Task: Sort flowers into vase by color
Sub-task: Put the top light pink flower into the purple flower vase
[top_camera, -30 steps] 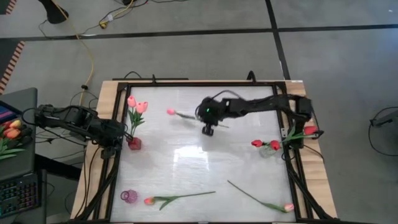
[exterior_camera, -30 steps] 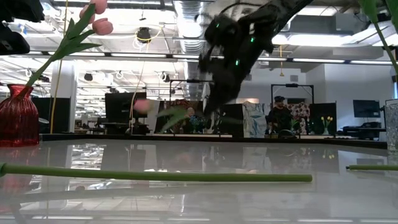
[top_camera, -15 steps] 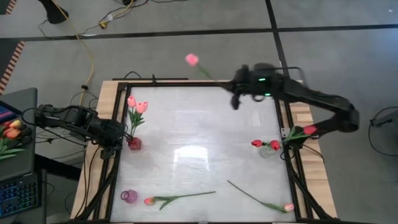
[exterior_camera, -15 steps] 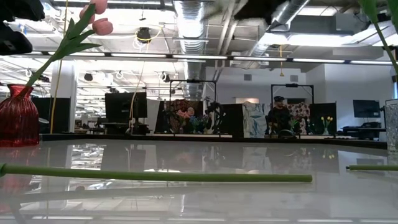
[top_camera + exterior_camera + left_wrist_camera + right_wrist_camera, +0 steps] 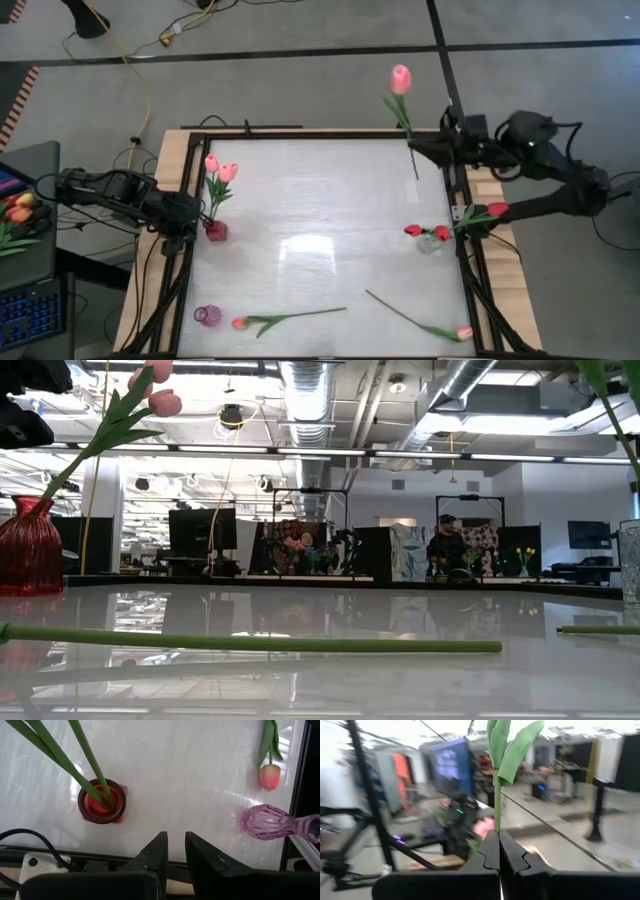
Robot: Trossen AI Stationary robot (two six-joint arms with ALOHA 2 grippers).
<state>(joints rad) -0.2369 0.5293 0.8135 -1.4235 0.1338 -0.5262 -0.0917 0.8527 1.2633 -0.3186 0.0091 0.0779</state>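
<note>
Right claw point(image 5: 428, 149) pinching one pink tulip point(image 5: 401, 80) above white surface point(image 5: 320, 220) far edge; two tulips point(image 5: 290, 318) lying near; three vases point(image 5: 215, 230). Left claw point(image 5: 173, 851) slightly spread, empty.

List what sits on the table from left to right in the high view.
Red vase holding three pink tulips → purple vase standing upright → loose tulip at the near edge → clear vase with red tulips → loose pink tulip at the near right corner.
</note>
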